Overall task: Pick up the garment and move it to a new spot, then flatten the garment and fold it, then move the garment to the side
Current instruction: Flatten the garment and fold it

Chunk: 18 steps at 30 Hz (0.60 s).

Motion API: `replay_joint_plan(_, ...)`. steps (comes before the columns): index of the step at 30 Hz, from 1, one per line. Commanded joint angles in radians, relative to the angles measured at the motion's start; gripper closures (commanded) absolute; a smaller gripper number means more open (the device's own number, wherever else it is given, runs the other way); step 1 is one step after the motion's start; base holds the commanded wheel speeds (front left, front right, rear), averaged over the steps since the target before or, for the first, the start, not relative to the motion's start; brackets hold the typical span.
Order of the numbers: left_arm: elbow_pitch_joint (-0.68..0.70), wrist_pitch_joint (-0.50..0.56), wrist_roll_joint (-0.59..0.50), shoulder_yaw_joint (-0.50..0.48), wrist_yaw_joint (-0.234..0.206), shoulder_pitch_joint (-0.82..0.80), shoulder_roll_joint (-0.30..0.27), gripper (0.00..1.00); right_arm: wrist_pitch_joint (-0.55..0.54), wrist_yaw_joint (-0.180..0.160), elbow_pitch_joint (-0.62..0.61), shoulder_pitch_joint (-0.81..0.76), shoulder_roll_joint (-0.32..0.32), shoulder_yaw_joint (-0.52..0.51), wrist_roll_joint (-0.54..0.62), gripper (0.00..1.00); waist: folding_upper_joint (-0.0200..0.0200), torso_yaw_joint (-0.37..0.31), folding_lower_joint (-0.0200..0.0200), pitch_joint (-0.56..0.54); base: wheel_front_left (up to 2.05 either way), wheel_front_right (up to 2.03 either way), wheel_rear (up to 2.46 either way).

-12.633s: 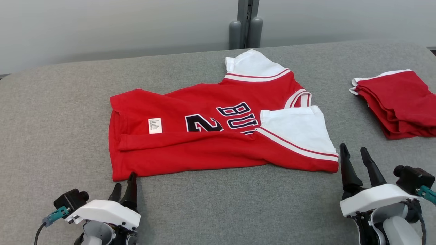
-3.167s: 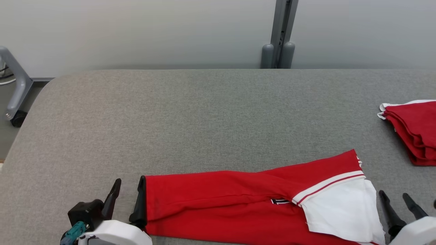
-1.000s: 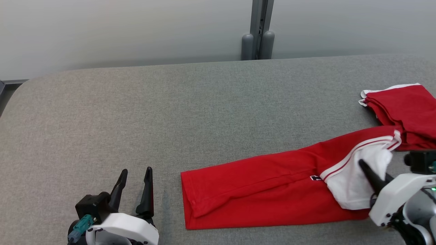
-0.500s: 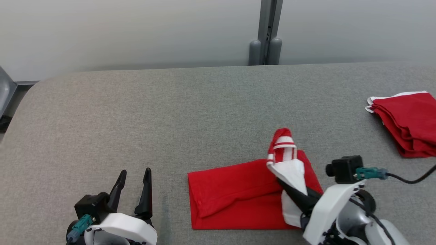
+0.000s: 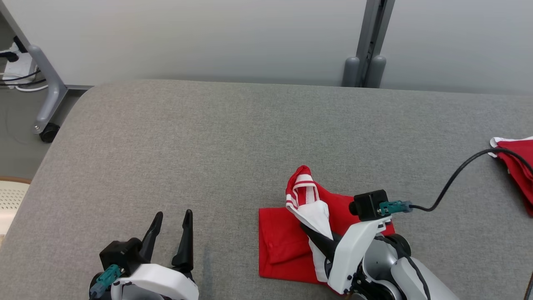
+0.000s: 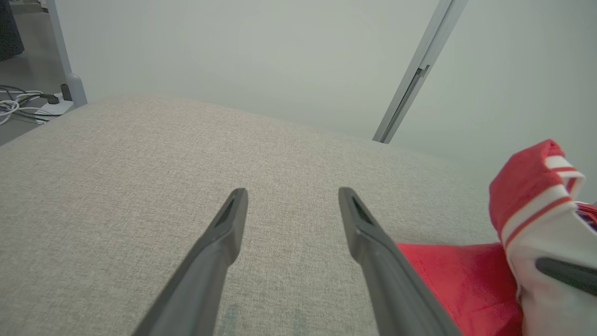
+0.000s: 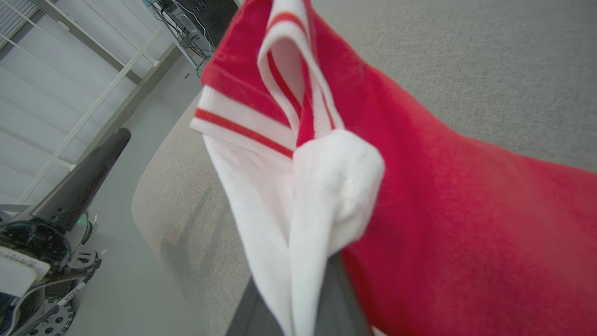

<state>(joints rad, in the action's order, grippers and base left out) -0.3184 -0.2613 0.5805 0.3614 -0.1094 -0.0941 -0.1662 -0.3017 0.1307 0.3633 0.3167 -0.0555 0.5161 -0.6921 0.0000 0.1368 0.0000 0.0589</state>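
Garments on the bench (image 5: 200,137): two, both red with white trim.

1. The task garment (image 5: 281,250) sits at the near edge, right of centre. Its lower part lies flat on the grey fabric surface. The end with the white sleeve (image 5: 318,214) and the red-and-white striped trim (image 5: 300,188) is raised off that flat part and stands up in a bunch.
2. A second garment (image 5: 516,164) is folded at the far right edge, well apart from the first and cut off by the frame.

Grippers: two.

- Right gripper (image 5: 311,234): closed on the white sleeve cloth of the task garment. One dark finger shows below the cloth and the tips are wrapped in it. In the right wrist view the white fabric bunches over the fingers, with the striped trim above.
- Left gripper (image 5: 173,213): fingers spread wide and nothing between them. It is low over bare bench at the near left, beside the garment's left edge and not touching it.

One black cable (image 5: 454,179) runs from the right wrist camera toward the right. One grey post (image 5: 372,37) stands behind the far edge with two rounded grey caps at its foot. One grey frame leg (image 5: 48,91) with a caster is on the floor at far left.
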Motion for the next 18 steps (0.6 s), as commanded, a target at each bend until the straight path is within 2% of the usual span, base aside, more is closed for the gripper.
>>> replay_joint_plan(1,-0.002,-0.002,-0.001,-0.001,0.006,-0.008,0.0,0.0,0.016,0.0,0.028,0.019,0.001,0.008,-0.008,1.0,0.0,0.011,0.0,-0.001,0.0,0.0,0.0)
replay_joint_plan(5,-0.007,-0.002,-0.003,0.002,0.01,-0.011,0.002,0.0,0.071,0.0,0.116,0.071,0.003,0.057,-0.059,1.0,0.0,0.026,0.0,0.0,0.0,0.0,0.0)
replay_joint_plan(6,-0.008,-0.002,-0.004,0.003,0.01,-0.013,0.003,0.0,0.09,0.0,0.134,0.085,0.002,0.069,-0.078,0.77,0.0,0.029,0.0,0.0,0.0,0.0,0.0)
replay_joint_plan(7,-0.009,-0.003,-0.005,0.003,0.012,-0.014,0.003,0.0,0.105,0.0,0.15,0.097,0.002,0.087,-0.095,0.62,0.0,0.031,0.0,0.001,0.0,0.0,0.0)
replay_joint_plan(8,-0.01,-0.003,-0.005,0.004,0.012,-0.014,0.004,0.0,0.119,0.0,0.163,0.11,0.003,0.106,-0.112,0.21,0.0,0.032,0.0,0.001,0.0,0.0,0.0)
replay_joint_plan(9,-0.01,-0.003,-0.005,0.003,0.011,-0.014,0.004,0.0,0.133,0.0,0.173,0.122,0.003,0.124,-0.133,0.0,0.0,0.032,0.0,0.002,0.0,0.0,0.0)
replay_joint_plan(18,-0.013,-0.003,-0.005,-0.001,0.007,-0.009,0.002,0.0,0.212,0.0,0.218,0.203,0.002,0.234,-0.221,0.0,0.0,0.01,0.0,0.007,0.0,0.0,0.0)
